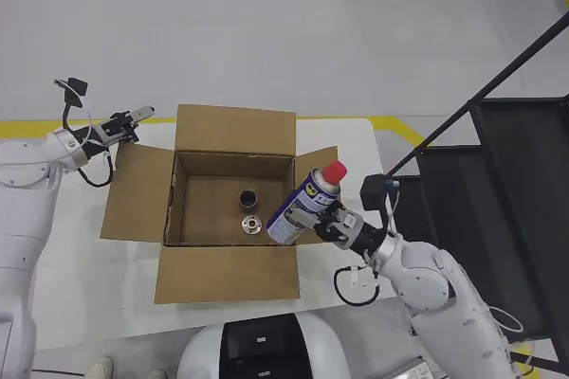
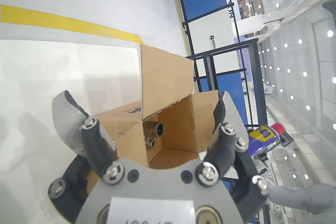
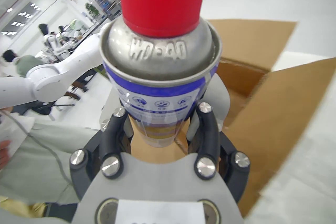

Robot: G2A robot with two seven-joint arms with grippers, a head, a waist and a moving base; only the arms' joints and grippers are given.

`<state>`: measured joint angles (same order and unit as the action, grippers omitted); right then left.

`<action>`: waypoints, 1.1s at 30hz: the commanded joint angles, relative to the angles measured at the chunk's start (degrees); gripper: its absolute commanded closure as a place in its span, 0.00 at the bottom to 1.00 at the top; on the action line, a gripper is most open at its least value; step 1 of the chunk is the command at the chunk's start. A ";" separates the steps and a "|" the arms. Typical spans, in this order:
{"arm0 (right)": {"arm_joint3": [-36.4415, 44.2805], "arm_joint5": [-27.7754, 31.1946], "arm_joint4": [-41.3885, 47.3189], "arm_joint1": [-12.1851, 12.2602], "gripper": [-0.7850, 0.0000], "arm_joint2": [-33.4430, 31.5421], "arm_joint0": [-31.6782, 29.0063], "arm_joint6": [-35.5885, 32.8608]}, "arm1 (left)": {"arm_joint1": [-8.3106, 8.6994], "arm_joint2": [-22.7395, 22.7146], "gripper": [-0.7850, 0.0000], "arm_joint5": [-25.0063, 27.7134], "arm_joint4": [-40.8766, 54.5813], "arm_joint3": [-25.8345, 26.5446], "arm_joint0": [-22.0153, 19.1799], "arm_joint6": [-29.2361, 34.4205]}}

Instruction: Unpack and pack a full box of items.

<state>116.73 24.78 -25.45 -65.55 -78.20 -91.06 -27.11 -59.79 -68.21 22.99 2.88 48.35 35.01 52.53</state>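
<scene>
- Top view shows a blue and yellow metal spray can with a red cap (image 1: pixel 309 203). It is tilted and held above the right-hand wall of an open brown cardboard box (image 1: pixel 235 161) on the white worktop (image 1: pixel 76 284).
- Right gripper (image 1: pixel 334 227) is closed round the can's lower body, with the cap pointing up and leaning back toward the wrist.
- Left gripper (image 1: pixel 131 120) hangs wide open and empty beyond the box's left flap.
- Two small metal parts, a dark cylindrical sleeve (image 1: pixel 249 198) and a flanged ring (image 1: pixel 250 225), lie on the box floor.
- Whether the can is going in or coming out, I cannot tell. Either way, it should probably clear the raised right flap (image 1: pixel 305 163) and stay off the parts below, with a firm grip on the smooth metal.
</scene>
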 commanded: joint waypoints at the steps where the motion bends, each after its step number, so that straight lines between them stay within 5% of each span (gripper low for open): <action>1: -1.51 -3.51 2.20 -0.28 1.00 3.24 4.50 -5.09 | 0.00 0.00 0.00 0.00 0.03 0.00 0.00 0.00; 6: -7.14 -14.23 3.79 -1.44 1.00 10.78 13.68 -10.29 | 0.00 0.00 0.00 0.00 0.03 0.00 0.00 0.00; 16: -16.05 -26.32 9.81 -4.11 1.00 21.23 26.24 -15.66 | 0.00 0.00 0.00 0.00 0.03 0.00 0.00 0.00; 33: -16.95 -26.71 10.07 -4.37 1.00 21.88 27.47 -15.55 | 0.00 0.00 0.00 0.00 0.03 0.00 0.00 0.00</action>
<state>99.78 -1.93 -15.38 -69.92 -56.32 -63.59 -42.66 -59.79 -68.21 22.99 2.88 48.35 35.01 52.53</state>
